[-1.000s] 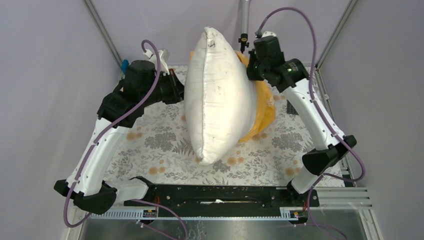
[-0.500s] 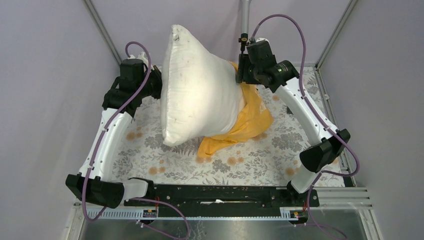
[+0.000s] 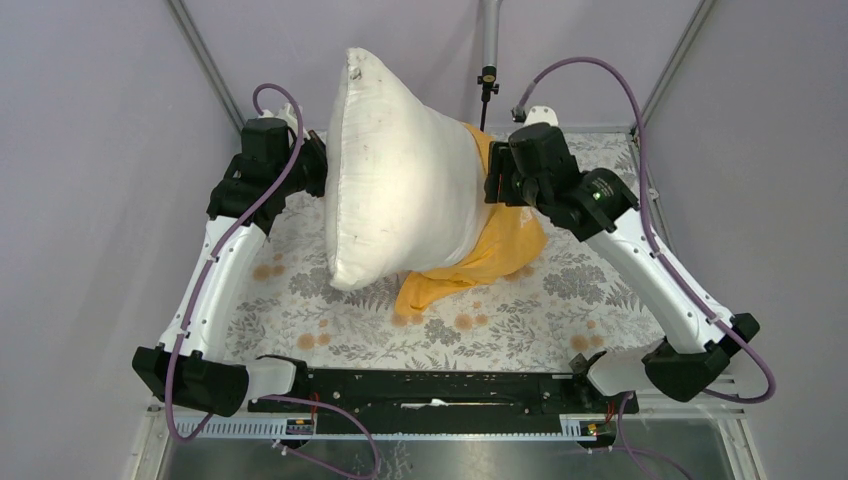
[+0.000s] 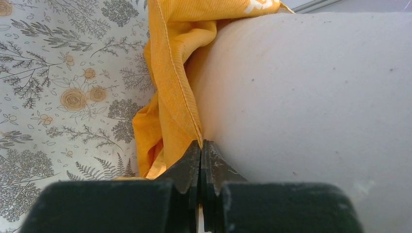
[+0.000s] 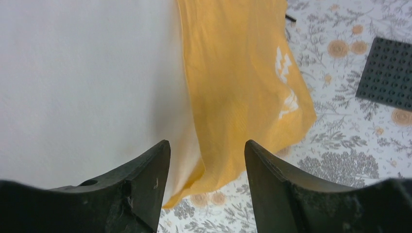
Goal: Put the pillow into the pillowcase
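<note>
The white pillow (image 3: pixel 390 180) is held up above the table, tilted, its lower right end inside the orange-yellow pillowcase (image 3: pixel 490 255), which hangs down onto the cloth. My left gripper (image 4: pixel 200 145) is shut on the pillowcase's hem (image 4: pixel 170 73), right against the pillow (image 4: pixel 316 97); from above it is hidden behind the pillow. My right gripper (image 5: pixel 206 145) stands open, a little back from the pillow (image 5: pixel 82 82) and the hanging pillowcase (image 5: pixel 238 82), touching neither. In the top view the right gripper (image 3: pixel 492 182) sits at the pillowcase's right side.
A floral tablecloth (image 3: pixel 300 300) covers the table. A black perforated pad (image 5: pixel 388 73) lies on it at the far right. Slanted frame posts (image 3: pixel 205 60) and a grey pole (image 3: pixel 489 40) stand at the back. The arms' black base rail (image 3: pixel 430 390) runs along the near edge.
The pillow swung left and the pillowcase dropped lower. My right gripper opened, let go of the pillowcase and moved toward the near edge. The left gripper stayed shut.
</note>
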Motion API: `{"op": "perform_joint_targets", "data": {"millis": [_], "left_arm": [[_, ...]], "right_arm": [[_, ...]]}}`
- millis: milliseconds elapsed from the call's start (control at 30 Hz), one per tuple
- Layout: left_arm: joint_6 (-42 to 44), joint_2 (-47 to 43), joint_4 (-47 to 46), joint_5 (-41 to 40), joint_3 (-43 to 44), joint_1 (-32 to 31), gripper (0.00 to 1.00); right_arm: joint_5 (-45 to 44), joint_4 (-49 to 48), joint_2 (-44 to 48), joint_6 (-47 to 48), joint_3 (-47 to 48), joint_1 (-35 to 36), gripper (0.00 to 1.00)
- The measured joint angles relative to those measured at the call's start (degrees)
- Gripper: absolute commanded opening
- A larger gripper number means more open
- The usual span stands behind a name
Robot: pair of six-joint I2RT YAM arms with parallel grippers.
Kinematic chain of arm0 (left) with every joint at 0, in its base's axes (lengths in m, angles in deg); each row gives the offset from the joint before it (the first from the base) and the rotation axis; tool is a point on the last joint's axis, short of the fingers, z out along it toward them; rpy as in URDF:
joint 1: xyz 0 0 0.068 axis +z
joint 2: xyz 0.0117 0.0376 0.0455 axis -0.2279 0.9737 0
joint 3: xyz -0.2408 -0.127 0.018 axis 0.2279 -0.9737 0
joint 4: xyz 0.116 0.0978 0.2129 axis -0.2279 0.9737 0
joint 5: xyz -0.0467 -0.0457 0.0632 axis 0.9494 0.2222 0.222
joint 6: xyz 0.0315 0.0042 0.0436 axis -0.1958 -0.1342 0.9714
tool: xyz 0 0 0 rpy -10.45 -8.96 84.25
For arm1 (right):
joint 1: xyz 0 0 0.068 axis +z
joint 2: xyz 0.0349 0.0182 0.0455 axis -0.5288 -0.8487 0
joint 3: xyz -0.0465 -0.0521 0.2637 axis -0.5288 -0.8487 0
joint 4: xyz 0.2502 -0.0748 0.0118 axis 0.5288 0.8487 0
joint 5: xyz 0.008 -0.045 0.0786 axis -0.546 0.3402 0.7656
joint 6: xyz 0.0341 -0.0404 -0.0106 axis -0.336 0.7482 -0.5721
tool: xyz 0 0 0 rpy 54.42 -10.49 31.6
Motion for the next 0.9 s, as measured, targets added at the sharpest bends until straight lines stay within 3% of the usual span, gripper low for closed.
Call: {"op": "perform_joint_targets", "data": {"millis": [200,233,300,333,467,600,700,767,900], "left_arm": [[0.02,0.00,0.02,0.66,0.00,0.00,0.00],[0.02,0.00,0.02,0.70,0.00,0.00,0.00],[0.09,0.00,0.02,0.81,0.00,0.00,0.00],[0.24,0.00,0.04,0.83,0.00,0.00,0.00],[1.62,0.48,1.33,0.79,1.33,0.00,0.00],[4.44,2.23,3.96,-0.02,5.88,-0.09,0.00],[6.75,2.38,7.30,-2.45,9.88,-1.20,0.00],[8.00,2.58,11.28,-4.39,15.08,-3.74,0.00],[9.09,5.49,19.47,-5.57,34.77,-8.63,0.00]], "right_arm": [[-0.59,0.39,1.99,-1.55,-9.03,2.29,0.59],[-0.61,0.63,1.53,-1.60,-9.68,2.29,0.48],[-0.63,1.31,0.07,-1.55,-9.81,2.32,0.08],[-0.72,1.68,-0.83,-1.64,-9.66,2.43,0.00],[0.04,6.16,-3.69,-1.38,-4.20,5.11,0.00],[3.06,10.05,-4.63,0.04,9.88,10.62,0.00],[3.93,10.62,-3.89,0.98,17.66,10.91,0.00],[3.30,11.37,-3.82,1.53,20.85,10.64,0.00],[2.91,11.13,-4.31,1.79,21.18,9.75,0.00]]}}
